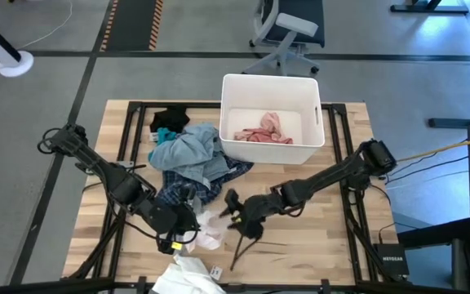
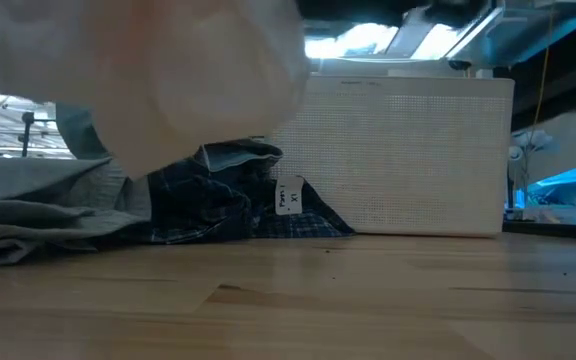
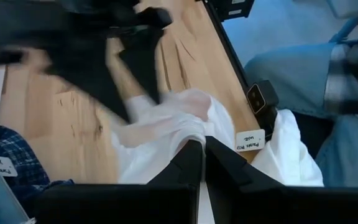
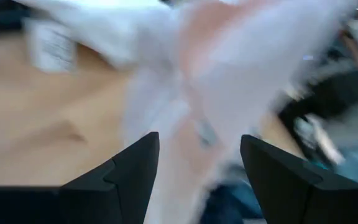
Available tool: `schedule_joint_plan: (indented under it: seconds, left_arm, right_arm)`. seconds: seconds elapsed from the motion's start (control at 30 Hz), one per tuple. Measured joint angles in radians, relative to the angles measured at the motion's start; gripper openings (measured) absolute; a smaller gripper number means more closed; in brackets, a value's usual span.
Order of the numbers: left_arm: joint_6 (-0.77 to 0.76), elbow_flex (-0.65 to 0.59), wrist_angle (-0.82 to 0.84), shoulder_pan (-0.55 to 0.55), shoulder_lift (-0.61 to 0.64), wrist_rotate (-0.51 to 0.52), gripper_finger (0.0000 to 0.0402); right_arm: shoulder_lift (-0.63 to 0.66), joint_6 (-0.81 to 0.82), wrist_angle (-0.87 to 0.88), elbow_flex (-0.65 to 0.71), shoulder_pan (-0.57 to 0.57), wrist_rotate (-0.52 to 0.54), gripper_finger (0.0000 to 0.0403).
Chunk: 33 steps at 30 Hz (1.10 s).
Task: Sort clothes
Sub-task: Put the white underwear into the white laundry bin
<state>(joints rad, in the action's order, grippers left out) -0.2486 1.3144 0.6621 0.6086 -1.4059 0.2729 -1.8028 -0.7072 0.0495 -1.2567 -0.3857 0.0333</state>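
My left gripper (image 1: 182, 231) is shut on a white, faintly pink garment (image 1: 208, 232) near the table's front middle. The garment also shows in the low view (image 2: 158, 80). My right gripper (image 1: 228, 211) is open just right of that garment, and the cloth (image 4: 197, 93) fills the view between its fingers. A pile of light blue-grey (image 1: 190, 151), dark plaid (image 1: 188, 193) and black (image 1: 170, 121) clothes lies at the table's middle left. A pink garment (image 1: 263, 131) lies in the white bin (image 1: 317, 122). Another white garment (image 1: 188, 278) lies at the near edge. My left gripper pinches a bunched fold of the white garment (image 3: 188, 127) between its two shut fingers, coming in high from the table's left. The cloth spreads ahead of the fingers; in the low view its bulk hangs above the tabletop. Whether my right gripper touches the garment I cannot tell.
The white bin stands at the table's far middle. The clothes pile lies between it and my left arm. Small white tags show on the plaid (image 2: 290, 196) and on the near white garment (image 3: 248, 140). Bare wood (image 1: 317, 237) lies at the front right.
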Motion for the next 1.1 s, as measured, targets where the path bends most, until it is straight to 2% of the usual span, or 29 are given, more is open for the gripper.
schedule_joint_plan:
  seconds: [0.1, 0.2, 0.3, 0.43, 0.63, 0.9, 1.1]
  left_arm:
    - [-0.001, 0.0, 0.003, 0.0, 0.0, 0.0, 0.0008]
    - [0.002, 0.0, 0.0, -0.001, 0.0, 0.0, 0.0008]
    - [0.011, 0.0, -0.001, -0.007, 0.0, 0.005, 0.0008]
    - [0.008, 0.0, -0.001, -0.013, 0.0, 0.008, 0.0008]
    - [0.017, 0.0, -0.001, -0.011, 0.0, 0.047, 0.0008]
    - [0.019, 0.0, 0.001, -0.013, 0.0, 0.053, 0.0008]
    - [0.014, 0.0, 0.002, -0.013, 0.0, 0.053, 0.0008]
  right_arm:
    - [-0.02, 0.044, 0.032, 0.0, -0.003, -0.077, 0.0246]
    - [-0.055, 0.075, 0.017, 0.0, 0.0, -0.105, 0.0246]
    - [-0.088, 0.076, 0.0, 0.0, 0.001, -0.103, 0.0246]
    - [-0.1, 0.078, 0.029, 0.0, -0.001, -0.027, 0.0246]
    - [-0.1, 0.121, 0.041, 0.0, -0.024, -0.031, 0.0246]
    - [-0.098, 0.175, 0.17, -0.001, -0.096, 0.042, 0.0246]
    - [-0.098, 0.216, 0.202, -0.001, -0.101, -0.014, 0.0246]
